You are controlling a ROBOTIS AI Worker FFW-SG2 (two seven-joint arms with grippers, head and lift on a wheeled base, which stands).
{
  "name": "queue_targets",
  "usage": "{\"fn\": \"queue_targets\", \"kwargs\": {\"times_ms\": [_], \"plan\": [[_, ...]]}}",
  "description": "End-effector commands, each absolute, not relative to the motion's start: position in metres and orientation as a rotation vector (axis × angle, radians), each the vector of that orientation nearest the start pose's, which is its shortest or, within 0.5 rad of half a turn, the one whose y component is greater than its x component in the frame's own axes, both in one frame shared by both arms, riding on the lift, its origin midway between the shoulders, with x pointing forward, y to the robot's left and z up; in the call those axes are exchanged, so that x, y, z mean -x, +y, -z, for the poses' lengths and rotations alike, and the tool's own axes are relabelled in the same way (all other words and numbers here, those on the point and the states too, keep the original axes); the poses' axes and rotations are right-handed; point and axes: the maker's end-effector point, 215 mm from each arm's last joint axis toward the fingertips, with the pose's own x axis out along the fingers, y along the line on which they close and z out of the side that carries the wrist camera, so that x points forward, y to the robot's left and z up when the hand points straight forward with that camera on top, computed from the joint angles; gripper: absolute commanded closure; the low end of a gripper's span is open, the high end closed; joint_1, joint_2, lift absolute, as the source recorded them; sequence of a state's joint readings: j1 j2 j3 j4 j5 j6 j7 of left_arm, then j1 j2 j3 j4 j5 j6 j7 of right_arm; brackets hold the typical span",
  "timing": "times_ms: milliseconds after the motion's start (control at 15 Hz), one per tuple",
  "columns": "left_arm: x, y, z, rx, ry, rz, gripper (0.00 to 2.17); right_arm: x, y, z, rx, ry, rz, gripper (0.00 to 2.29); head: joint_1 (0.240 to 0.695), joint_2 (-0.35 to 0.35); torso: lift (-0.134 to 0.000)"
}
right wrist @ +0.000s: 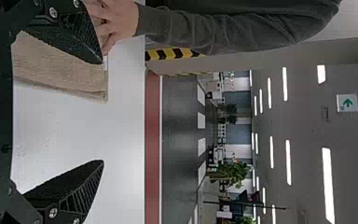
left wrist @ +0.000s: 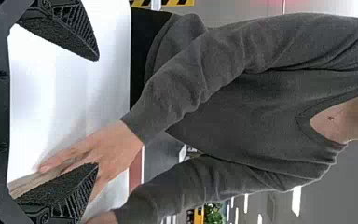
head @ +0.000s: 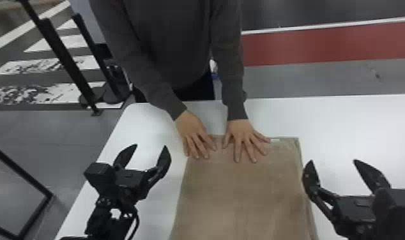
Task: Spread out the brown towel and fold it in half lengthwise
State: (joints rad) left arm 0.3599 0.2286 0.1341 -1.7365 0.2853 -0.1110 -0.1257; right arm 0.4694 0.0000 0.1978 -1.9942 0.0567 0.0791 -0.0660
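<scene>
The brown towel [head: 243, 191] lies flat on the white table, long and fairly smooth, running out at the head view's bottom edge. A person's two hands [head: 245, 140] press on its far end. My left gripper [head: 151, 148] stands open left of the towel, with nothing between its fingers. Right of the towel, my right gripper [head: 333, 162] is open and empty too. In the left wrist view the left gripper [left wrist: 98, 112] is spread, a strip of towel [left wrist: 25, 185] by one finger. In the right wrist view the right gripper [right wrist: 103, 112] has the towel [right wrist: 60, 67] partly behind one finger.
The white table [head: 355, 127] extends to both sides of the towel, with its left edge near my left arm. The person leans over the far edge. Black barrier posts [head: 67, 60] stand on the floor beyond the table's left side.
</scene>
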Motion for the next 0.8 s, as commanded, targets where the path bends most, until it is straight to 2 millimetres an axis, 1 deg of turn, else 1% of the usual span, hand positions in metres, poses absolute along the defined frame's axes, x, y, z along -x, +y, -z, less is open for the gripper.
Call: {"fn": "queue_targets", "kwargs": {"times_ms": [0, 733], "plan": [[-0.4794, 0.3352, 0.3835, 0.027, 0.052, 0.031, 0.08, -0.4459, -0.1307, 0.3713, -0.018, 0.119, -0.113, 0.13, 0.695, 0.244, -0.125], [-0.4778, 0.3374, 0.3863, 0.028, 0.057, 0.025, 0.08, -0.4453, -0.1305, 0.3747, -0.019, 0.125, -0.114, 0.13, 0.695, 0.244, -0.125]]}}
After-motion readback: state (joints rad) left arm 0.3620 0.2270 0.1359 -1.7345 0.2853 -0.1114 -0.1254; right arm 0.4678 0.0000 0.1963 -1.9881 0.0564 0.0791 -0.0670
